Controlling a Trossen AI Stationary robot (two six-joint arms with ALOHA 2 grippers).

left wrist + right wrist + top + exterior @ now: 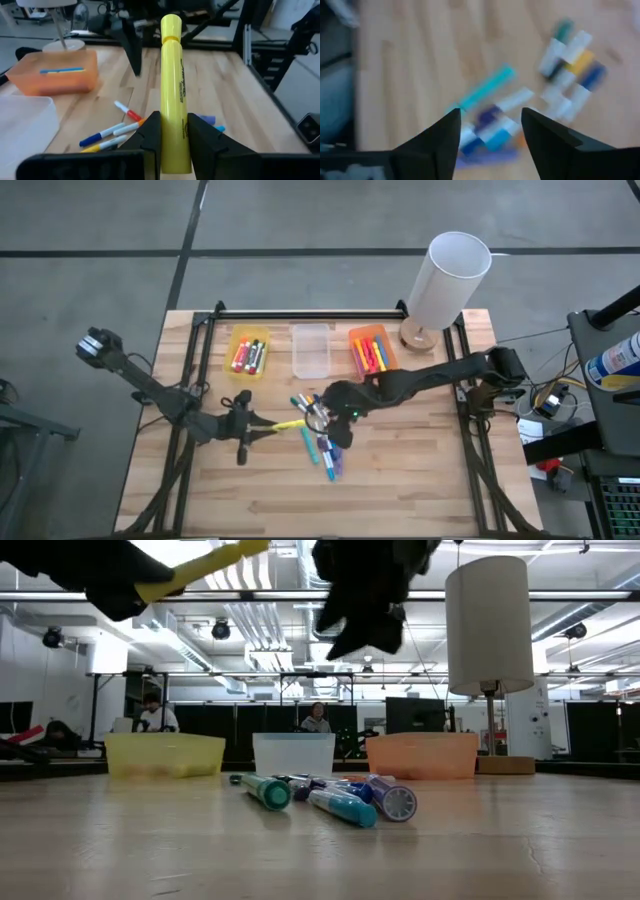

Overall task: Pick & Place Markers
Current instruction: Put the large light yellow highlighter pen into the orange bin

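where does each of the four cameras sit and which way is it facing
High view: overhead, straight down on the table; both arms show.
Low view: tabletop height, level across the markers to the bins; both arms dark at top.
Left wrist view: on the left arm, past the left end effector clamping a yellow highlighter.
Right wrist view: on the right arm, down past the open right end effector onto loose markers.
Shared: high and low views both show the highlighter.

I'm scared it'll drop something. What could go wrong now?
The left hand pinches the long yellow plastic highlighter only near one end, so it might tilt or slip out. The right hand hangs open over the loose pile of coloured markers on the wooden table; reaching in could knock some away.
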